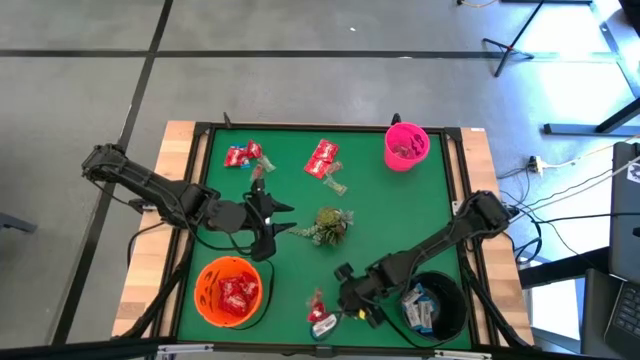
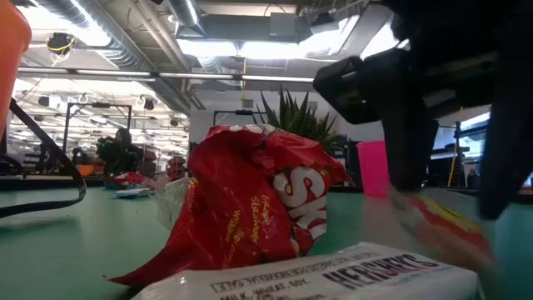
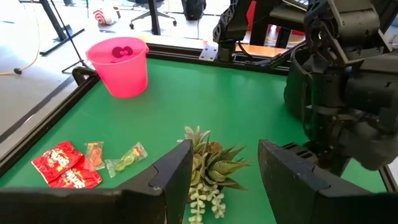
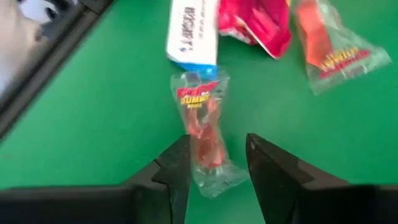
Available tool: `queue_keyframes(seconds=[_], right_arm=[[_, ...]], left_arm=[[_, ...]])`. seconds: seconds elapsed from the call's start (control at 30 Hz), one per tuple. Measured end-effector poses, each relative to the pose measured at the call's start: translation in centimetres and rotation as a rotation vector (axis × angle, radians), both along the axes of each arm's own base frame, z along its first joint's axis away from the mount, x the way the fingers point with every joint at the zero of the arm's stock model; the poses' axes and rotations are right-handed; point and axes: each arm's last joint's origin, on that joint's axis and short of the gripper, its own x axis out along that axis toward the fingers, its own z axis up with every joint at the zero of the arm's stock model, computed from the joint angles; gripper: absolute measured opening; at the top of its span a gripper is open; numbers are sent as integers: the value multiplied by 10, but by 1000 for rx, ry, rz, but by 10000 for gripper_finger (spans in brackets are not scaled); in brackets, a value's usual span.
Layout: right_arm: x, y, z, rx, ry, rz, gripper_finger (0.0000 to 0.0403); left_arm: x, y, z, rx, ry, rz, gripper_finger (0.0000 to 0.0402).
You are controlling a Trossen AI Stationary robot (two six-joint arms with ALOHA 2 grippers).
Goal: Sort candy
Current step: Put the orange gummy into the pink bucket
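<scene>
Near the table's front edge lies a small heap of candy: a clear-wrapped red gummy packet (image 4: 202, 124), a white-and-blue packet (image 4: 191, 31), a shiny red packet (image 4: 258, 22) and a second gummy packet (image 4: 329, 46). My right gripper (image 4: 217, 155) slants down over the heap (image 1: 322, 318), open, its fingers on either side of the first gummy packet's near end. My left gripper (image 1: 275, 222) hangs open and empty above the table, just left of the green sprig (image 1: 325, 225). More red packets (image 1: 243, 155) (image 1: 323, 158) lie at the far side. My right gripper's fingers (image 4: 177, 168) stand on both sides of the gummy packet's near end (image 4: 208, 158), coming slanting from above and lying along the packet. The packet lies flat on the green mat. Whether the fingers touch its wrapper I cannot tell.
An orange bowl (image 1: 205, 300) with red packets stands at the near left. A black bowl (image 1: 455, 300) with white-and-blue packets stands at the near right, close beside my right arm. A pink cup (image 1: 406, 146) is at the far right. A raised black frame (image 1: 465, 190) rims the mat.
</scene>
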Motion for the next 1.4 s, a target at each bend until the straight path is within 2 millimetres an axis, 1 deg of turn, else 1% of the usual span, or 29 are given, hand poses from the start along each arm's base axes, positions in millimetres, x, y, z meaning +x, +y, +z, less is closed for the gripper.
queue_keyframes(seconds=[0.2, 0.37, 0.5, 0.57, 0.63, 0.7, 0.83, 0.9, 1.0, 1.13, 1.23, 1.3, 1.4], right_arm=[[-2, -3, -2, -83, -7, -3, 111], [-4, -6, -4, -134, 7, -2, 61], [-2, -9, -3, -135, 10, -22, 14], [0, -12, 1, -133, 14, -40, 5], [4, -14, 10, -134, 16, -56, 10], [9, -15, 25, -142, 8, -70, 12], [16, -23, 57, -196, 24, -93, 3], [17, -28, 72, -223, 28, -106, 4], [16, -38, 97, -202, -19, -130, 3], [9, -57, 123, -174, -66, -173, 2], [0, -76, 140, -155, -103, -217, 1], [-8, -91, 147, -151, -118, -252, 1], [-22, -115, 150, -157, -137, -319, 1]], left_arm=[[0, 0, 0, -15, -4, 6, 172], [0, 0, 0, -16, -4, 7, 172], [0, 0, 0, -15, -4, 7, 172], [0, 0, 0, -16, -4, 7, 172], [0, 0, 0, -15, -4, 7, 172], [0, 0, 0, -16, -4, 7, 172], [0, 0, 0, -17, -4, 7, 172], [0, 0, 0, -18, -4, 8, 172], [0, 0, 0, -18, -4, 8, 172], [0, 0, -1, -14, 5, 7, 172], [-1, 0, -2, -9, 17, 8, 172], [-1, 0, -2, -9, 18, 8, 172], [-1, 1, -2, -6, 24, 8, 172]])
